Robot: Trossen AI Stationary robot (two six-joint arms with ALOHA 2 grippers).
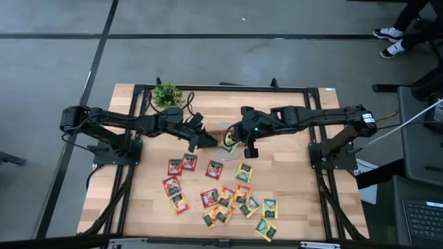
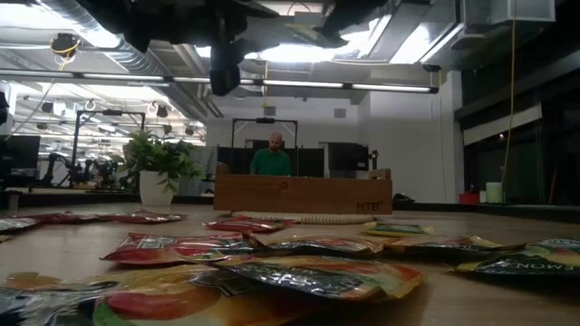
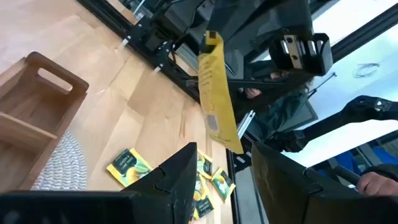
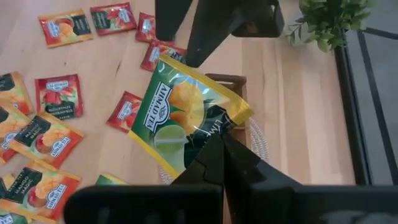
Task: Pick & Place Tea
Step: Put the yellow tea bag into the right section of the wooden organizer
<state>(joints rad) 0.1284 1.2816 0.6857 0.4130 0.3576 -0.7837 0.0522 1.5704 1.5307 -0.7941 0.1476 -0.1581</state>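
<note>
A yellow-green tea sachet (image 4: 180, 112) hangs over the wooden tray (image 4: 231, 79), with my right gripper (image 4: 219, 142) shut on it. In the left wrist view this sachet (image 3: 214, 93) shows edge-on. My left gripper (image 3: 224, 180) is open, and the sachet's free end lies just ahead of the gap between its fingers; I cannot tell whether they touch. In the high view the two grippers face each other, left (image 1: 206, 142) and right (image 1: 237, 138). Several red, orange and yellow-green sachets (image 1: 221, 194) lie flat on the table's near half. My right gripper pinches the sachet between its two shut fingers at one edge (image 4: 210, 126), close to a corner. The fingers slant down from the table's right side. The sachet is lifted clear above the tray and tilted, its printed face toward the wrist camera.
The tray (image 3: 37, 106) rests on a round woven mat (image 3: 62, 162) near the table's middle. A small potted plant (image 1: 166, 95) stands at the far left. Loose sachets fill the foreground of the low view (image 2: 272, 272). A person (image 2: 272, 156) sits beyond the table.
</note>
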